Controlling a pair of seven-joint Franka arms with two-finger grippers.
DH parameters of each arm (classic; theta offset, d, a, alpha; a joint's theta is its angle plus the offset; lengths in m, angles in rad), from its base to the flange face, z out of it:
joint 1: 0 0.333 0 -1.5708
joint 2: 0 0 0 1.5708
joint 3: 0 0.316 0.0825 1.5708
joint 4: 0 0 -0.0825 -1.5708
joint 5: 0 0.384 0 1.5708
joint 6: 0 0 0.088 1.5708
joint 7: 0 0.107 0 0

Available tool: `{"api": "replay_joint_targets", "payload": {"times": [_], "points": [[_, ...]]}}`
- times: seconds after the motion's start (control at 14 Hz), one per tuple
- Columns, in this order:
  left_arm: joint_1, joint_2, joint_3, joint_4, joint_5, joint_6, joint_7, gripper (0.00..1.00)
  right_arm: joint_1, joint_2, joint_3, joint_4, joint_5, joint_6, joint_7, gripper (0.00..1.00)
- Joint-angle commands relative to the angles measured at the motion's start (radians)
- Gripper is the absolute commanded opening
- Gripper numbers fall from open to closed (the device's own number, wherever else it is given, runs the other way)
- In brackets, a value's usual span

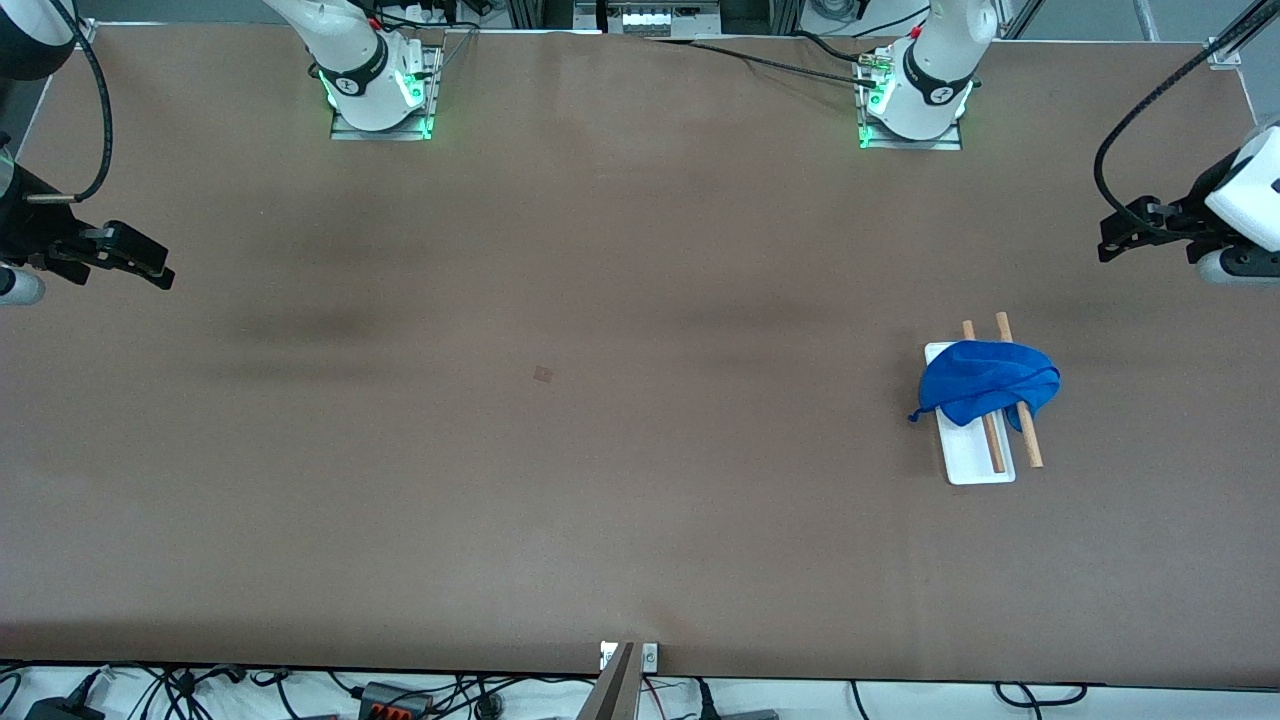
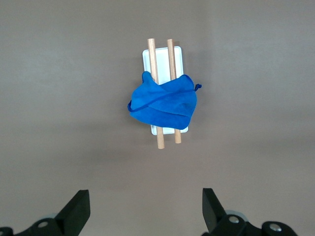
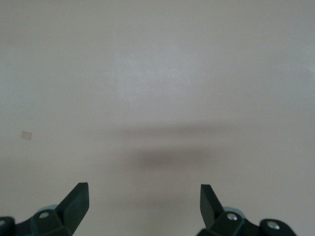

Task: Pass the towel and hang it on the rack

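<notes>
Towel (image 1: 985, 385) covers the upper half of the rack (image 1: 978, 462); only the ends of both wooden rods (image 1: 1030, 445) and part of the white tray show. The cloth is bright blue, soft, bunched in folds, with a hem corner hanging off the tray edge. The rack sits at right of centre in the front view, on the brown matte table (image 1: 560, 480).

Left gripper (image 1: 1125, 238) at the right edge, arm cut off, fingers spread wide, empty. Right gripper (image 1: 135, 262) at the left edge, likewise spread and empty. The left arm is moving; the right arm waits. A small pale mark (image 1: 543, 374) lies mid-table.
</notes>
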Motion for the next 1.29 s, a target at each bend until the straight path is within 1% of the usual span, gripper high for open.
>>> {"api": "replay_joint_targets", "payload": {"times": [0.0,0.14,0.21,0.29,0.36,0.86,1.0,1.21], "points": [[-0.028,-0.011,0.022,0.001,0.019,-0.008,-0.013,1.00,-0.002,-0.005,0.006,0.007,0.002,-0.002,0.004,1.00],[-0.032,-0.008,0.031,0.001,0.013,-0.008,-0.014,1.00,-0.001,-0.005,0.006,0.007,0.000,-0.008,0.002,1.00],[-0.044,-0.007,0.055,0.001,-0.012,-0.008,-0.019,1.00,0.002,-0.005,0.007,0.009,0.000,-0.008,-0.002,1.00],[-0.062,-0.008,0.097,-0.004,-0.042,-0.008,-0.017,1.00,0.004,-0.008,0.009,0.009,0.000,-0.009,-0.015,1.00],[-0.067,-0.008,0.108,-0.005,-0.047,-0.008,-0.014,1.00,0.004,-0.008,0.016,0.010,0.000,-0.009,-0.027,1.00],[-0.067,-0.011,0.100,-0.002,-0.053,-0.014,-0.023,1.00,0.001,-0.005,0.018,0.023,0.002,-0.032,-0.036,1.00],[-0.064,-0.011,0.100,-0.005,-0.088,-0.014,-0.032,1.00,-0.004,-0.005,0.016,0.018,0.004,-0.037,-0.032,1.00],[-0.061,-0.011,0.099,-0.004,-0.093,-0.017,-0.055,1.00,-0.004,-0.005,0.015,0.013,0.002,-0.051,-0.019,1.00]]}}
